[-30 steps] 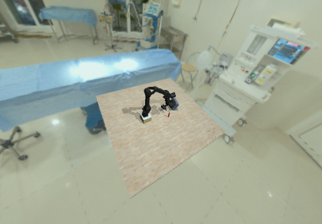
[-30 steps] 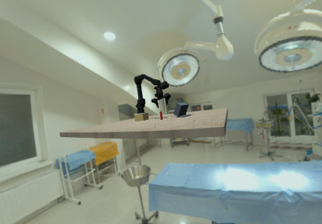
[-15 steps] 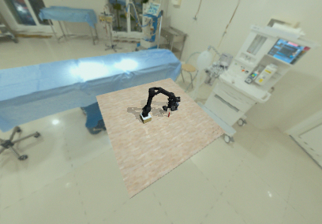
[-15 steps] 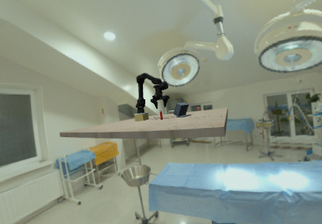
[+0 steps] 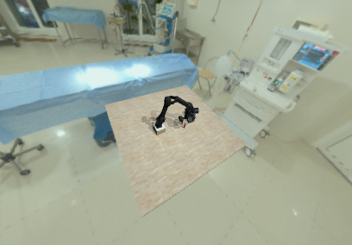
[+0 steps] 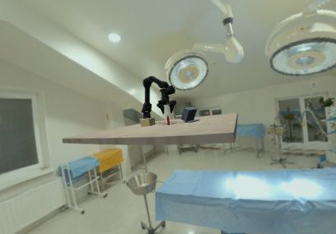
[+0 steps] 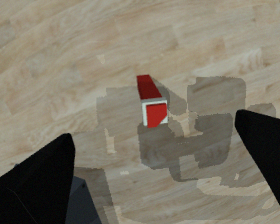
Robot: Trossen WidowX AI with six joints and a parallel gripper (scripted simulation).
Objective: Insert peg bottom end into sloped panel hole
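Observation:
The red peg [image 5: 185,125] [image 6: 168,121] [image 7: 156,115] stands upright on the table [image 5: 151,188] [image 6: 123,136]. In the wrist view its top face is red with a white border and one cut corner. My gripper [image 6: 167,106] [image 7: 159,129] is open and empty, pointing down above the peg. In the wrist view the peg's top appears between the two wide-apart fingertips, touching neither. The dark blue-grey sloped panel [image 6: 189,114] [image 7: 82,199] stands beyond the peg in the exterior view. It shows partly behind the left finger in the wrist view. Its hole cannot be seen.
The arm's base block [image 5: 160,130] [image 6: 147,122] sits on the table, to the left of the peg in the top and exterior views. The arm arches from it over to the peg. Shadows of the arm and gripper fall around the peg.

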